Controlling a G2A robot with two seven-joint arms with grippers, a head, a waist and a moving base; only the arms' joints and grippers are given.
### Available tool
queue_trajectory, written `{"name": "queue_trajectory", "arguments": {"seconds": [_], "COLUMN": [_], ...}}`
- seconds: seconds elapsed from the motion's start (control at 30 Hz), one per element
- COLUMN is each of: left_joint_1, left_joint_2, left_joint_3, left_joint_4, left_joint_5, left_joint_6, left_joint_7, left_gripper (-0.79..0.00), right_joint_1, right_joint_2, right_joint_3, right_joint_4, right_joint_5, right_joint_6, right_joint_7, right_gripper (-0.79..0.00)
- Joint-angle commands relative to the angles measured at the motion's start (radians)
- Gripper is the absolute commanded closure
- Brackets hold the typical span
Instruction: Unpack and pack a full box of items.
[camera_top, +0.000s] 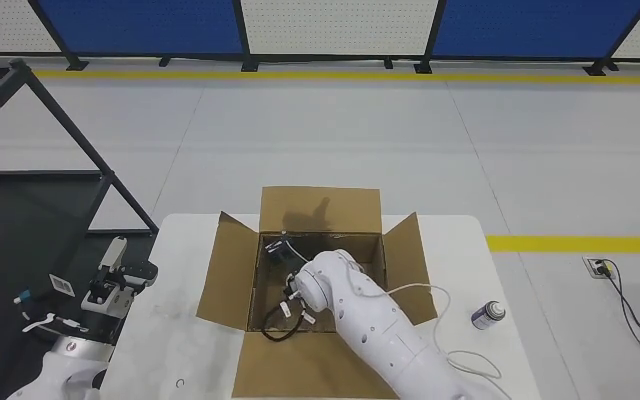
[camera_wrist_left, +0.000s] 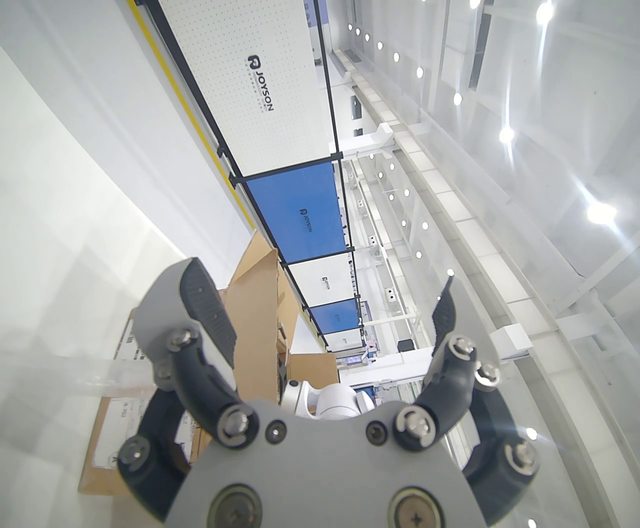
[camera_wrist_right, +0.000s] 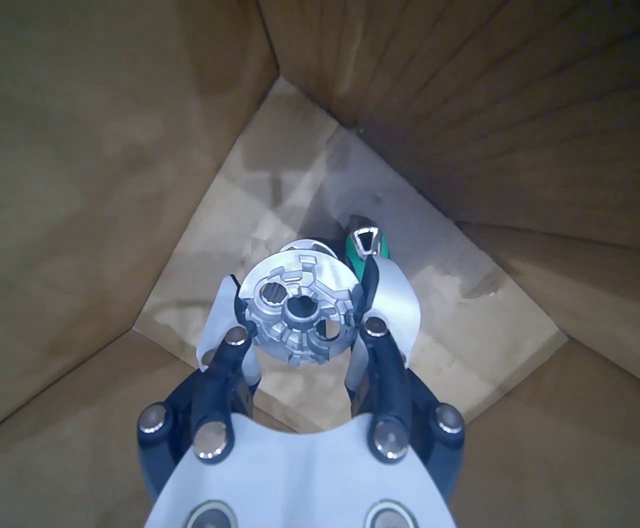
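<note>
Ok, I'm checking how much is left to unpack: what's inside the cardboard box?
The right hand, shut on a round metal part, and a green-handled tool close beyond it. The arm covers part of the box floor from above.

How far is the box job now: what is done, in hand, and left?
Looks done: one can stands on the table beside the box. In hand: the right tool is shut on a metal disc inside the box. Left: a green item lies on the box floor; the left tool is open and empty. Unpacking or packing, I cannot tell.
</note>
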Motion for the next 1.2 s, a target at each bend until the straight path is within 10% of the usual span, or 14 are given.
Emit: {"name": "queue_trajectory", "arguments": {"seconds": [0.0,0.5,0.9,1.17], "left_joint_1": [0.0,0.0,0.0,0.0], "left_joint_2": [0.0,0.0,0.0,0.0], "left_joint_3": [0.0,0.0,0.0,0.0], "left_joint_4": [0.0,0.0,0.0,0.0], "left_joint_5": [0.0,0.0,0.0,0.0], "left_joint_6": [0.0,0.0,0.0,0.0], "left_joint_7": [0.0,0.0,0.0,0.0], "left_gripper": [-0.785,-0.785,-0.785,-0.785], "right_joint_1": [-0.016,-0.563,-0.786,-0.867], "right_joint_2": [0.013,0.18,0.2,0.202], "right_joint_3": [0.014,0.257,0.32,0.492], "right_joint_4": [-0.066,-1.183,-1.668,-1.68], "right_joint_5": [-0.029,-0.426,-0.722,-0.755], "right_joint_6": [0.019,0.015,0.136,0.227], "right_joint_7": [0.019,0.31,0.319,0.289], "right_gripper": [0.0,0.0,0.0,0.0]}}
